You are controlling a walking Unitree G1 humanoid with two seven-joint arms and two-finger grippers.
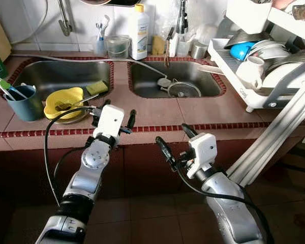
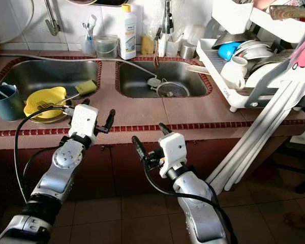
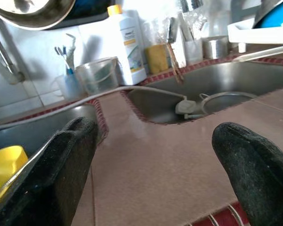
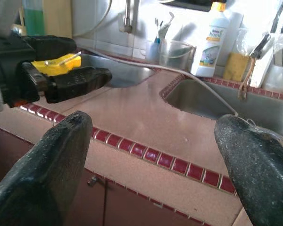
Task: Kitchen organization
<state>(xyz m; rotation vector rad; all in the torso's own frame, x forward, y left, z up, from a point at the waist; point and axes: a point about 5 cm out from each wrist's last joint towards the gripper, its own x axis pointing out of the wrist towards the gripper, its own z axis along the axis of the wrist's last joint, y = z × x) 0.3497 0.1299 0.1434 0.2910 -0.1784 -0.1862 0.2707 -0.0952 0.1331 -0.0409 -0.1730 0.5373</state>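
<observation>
My left gripper (image 1: 113,112) hovers open at the counter's front edge, just right of a yellow bowl (image 1: 63,101) holding a fork. A green and yellow sponge (image 1: 96,87) lies behind the bowl at the left sink's (image 1: 61,73) rim. A teal cup (image 1: 23,104) with toothbrushes stands left of the bowl. My right gripper (image 1: 173,135) is open and empty, in front of the counter edge and above it, facing the right sink (image 1: 175,76). Through the right wrist view the left gripper's fingers (image 4: 78,77) appear beside the yellow bowl (image 4: 54,63). Both grippers hold nothing.
A white dish rack (image 1: 254,76) loaded with plates, a mug and a blue bowl fills the counter's right end. A detergent bottle (image 1: 139,33), a clear tub (image 1: 118,47), a yellow sponge (image 1: 158,44) and cups line the back wall. A strainer (image 1: 183,90) lies in the right sink.
</observation>
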